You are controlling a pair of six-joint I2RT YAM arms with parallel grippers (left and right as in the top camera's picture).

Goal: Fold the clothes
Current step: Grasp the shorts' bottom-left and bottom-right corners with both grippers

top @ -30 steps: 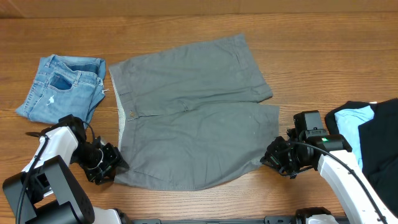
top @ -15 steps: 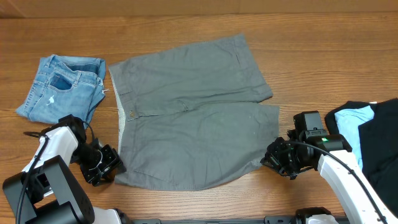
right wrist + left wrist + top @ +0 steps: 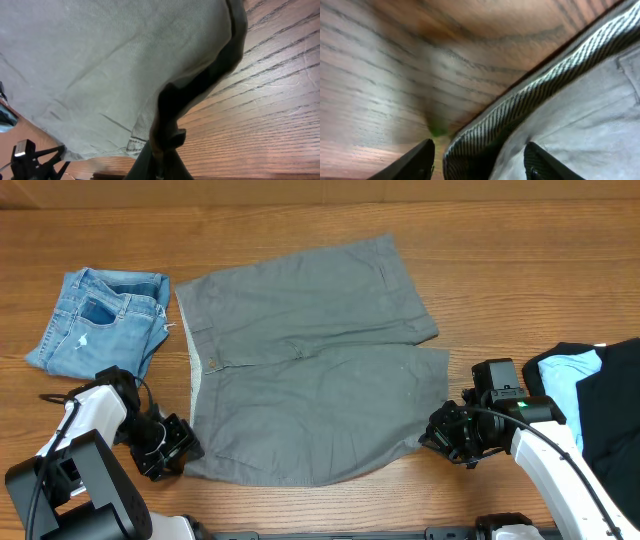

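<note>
Olive-grey shorts (image 3: 310, 370) lie spread flat mid-frame on the wooden table (image 3: 500, 260). They are soft matte cotton, with a paler striped waistband lining (image 3: 520, 105) along their left edge. At lower left, the left gripper (image 3: 178, 450) straddles the waistband corner, jaws apart. At lower right, the right gripper (image 3: 438, 436) is clenched on the hem corner. The left should probably close first, then both corners lift evenly so the limp cloth folds straight. Faded denim shorts (image 3: 100, 320) lie upper left.

text: none legible | labels: none | numbers: none | signs: none
</note>
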